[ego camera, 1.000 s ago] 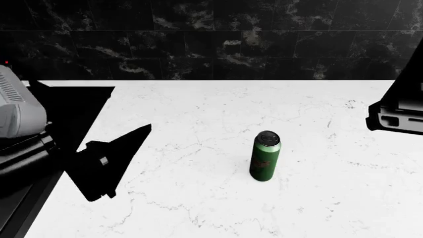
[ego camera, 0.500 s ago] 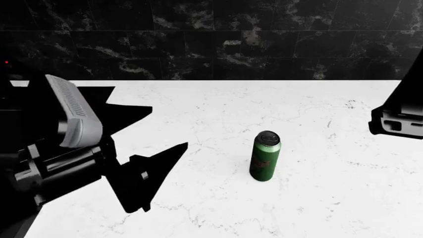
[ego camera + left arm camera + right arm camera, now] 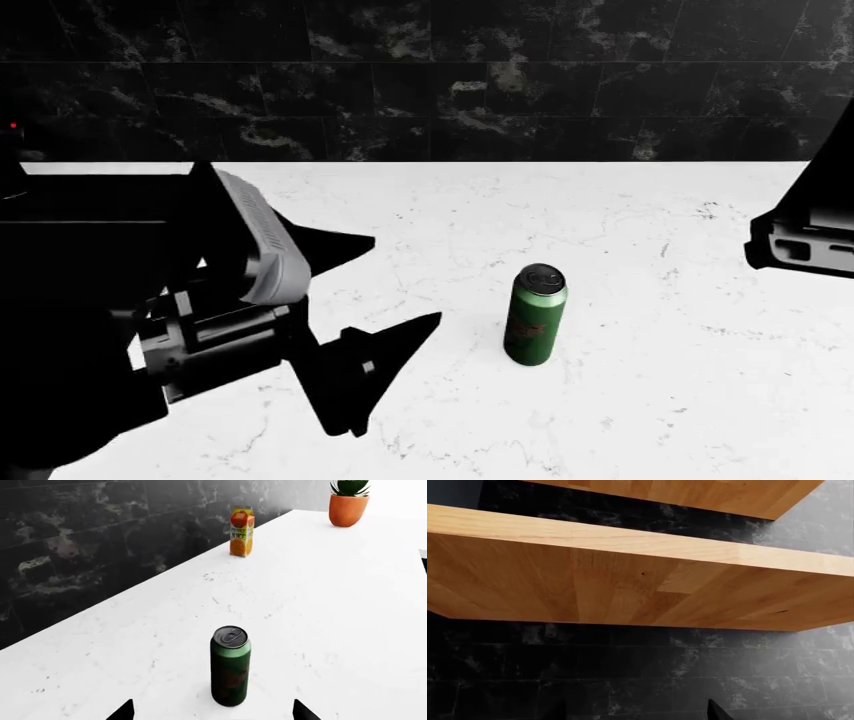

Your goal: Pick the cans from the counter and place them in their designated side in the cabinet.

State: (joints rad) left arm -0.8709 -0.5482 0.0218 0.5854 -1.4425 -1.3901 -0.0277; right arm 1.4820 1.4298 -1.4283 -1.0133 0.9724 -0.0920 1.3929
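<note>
The tall slim green can (image 3: 535,328) with a dark top stands upright on the white marble counter (image 3: 641,420). It also shows in the left wrist view (image 3: 230,672). My left gripper (image 3: 403,283) is open and empty, a short way left of the can and pointing at it. In the left wrist view the can stands ahead of the gripper (image 3: 211,715), between the lines of the two spread fingertips (image 3: 124,712). My right gripper (image 3: 635,713) is open and empty, raised and facing the wall under wooden cabinet shelves (image 3: 627,580). The white can is out of view.
An orange juice carton (image 3: 241,531) and a plant in a terracotta pot (image 3: 347,507) stand farther along the counter. The black marbled tile wall (image 3: 427,80) runs behind it. Part of my right arm (image 3: 805,242) shows at the head view's right edge.
My left arm has swung in from the left edge toward the green can, fingers still spread. The can and the right arm have not moved.
</note>
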